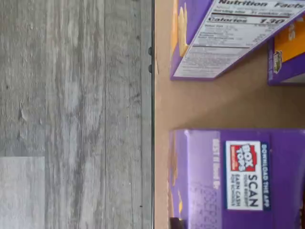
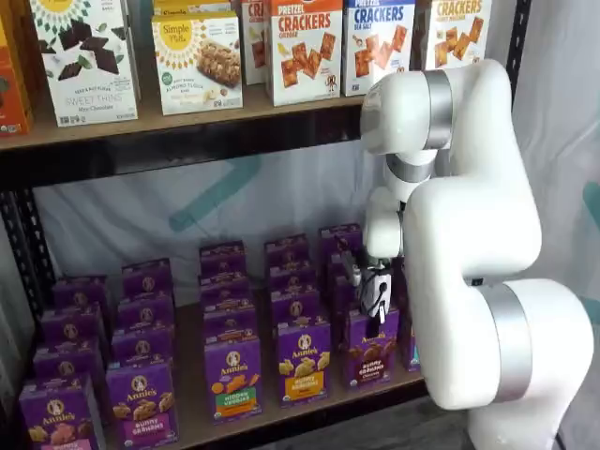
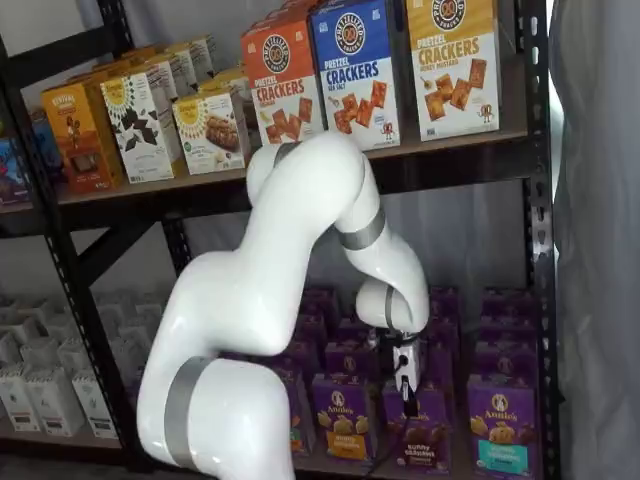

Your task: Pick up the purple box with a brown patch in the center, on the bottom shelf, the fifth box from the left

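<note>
The purple box [image 2: 369, 349] stands upright at the front edge of the bottom shelf [image 2: 309, 405], directly beneath the gripper [image 2: 378, 314], whose black fingers are clenched on the carton's top edge. Descent from above suits a front-row carton with close neighbours. Beside the jaws stands a yellow-banded carton [image 2: 303, 361]; behind them, further purple cartons in rows. The upper shelf [image 2: 187, 127] carries cracker boxes [image 2: 305, 47].

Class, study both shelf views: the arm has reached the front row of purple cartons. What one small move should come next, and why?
Probably a short straight lift. The black-fingered gripper looks closed on top of the small purple carton with brown crackers, which still stands on the brown wooden bottom shelf between close neighbours.
</note>
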Robot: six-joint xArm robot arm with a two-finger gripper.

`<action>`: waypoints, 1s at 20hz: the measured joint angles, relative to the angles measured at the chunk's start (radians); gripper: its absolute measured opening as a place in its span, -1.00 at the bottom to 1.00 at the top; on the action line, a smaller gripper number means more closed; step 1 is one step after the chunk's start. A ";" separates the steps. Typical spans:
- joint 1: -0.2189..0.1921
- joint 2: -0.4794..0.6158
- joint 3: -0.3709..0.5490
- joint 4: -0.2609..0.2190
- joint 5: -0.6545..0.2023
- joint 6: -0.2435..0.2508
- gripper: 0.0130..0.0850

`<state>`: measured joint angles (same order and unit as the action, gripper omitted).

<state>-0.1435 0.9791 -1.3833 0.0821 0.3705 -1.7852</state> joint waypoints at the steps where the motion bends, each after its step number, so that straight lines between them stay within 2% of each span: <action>1: 0.001 -0.002 0.004 0.007 -0.003 -0.005 -0.44; 3: 0.004 -0.008 0.013 0.029 -0.007 -0.023 -0.44; 7: 0.008 -0.034 0.044 0.042 -0.009 -0.031 -0.44; 10: 0.008 -0.066 0.085 0.020 -0.013 -0.011 -0.44; 14: 0.006 -0.127 0.156 -0.037 0.002 0.040 -0.44; 20: 0.012 -0.266 0.305 -0.029 0.012 0.038 -0.44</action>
<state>-0.1312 0.7129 -1.0778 0.0533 0.3823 -1.7468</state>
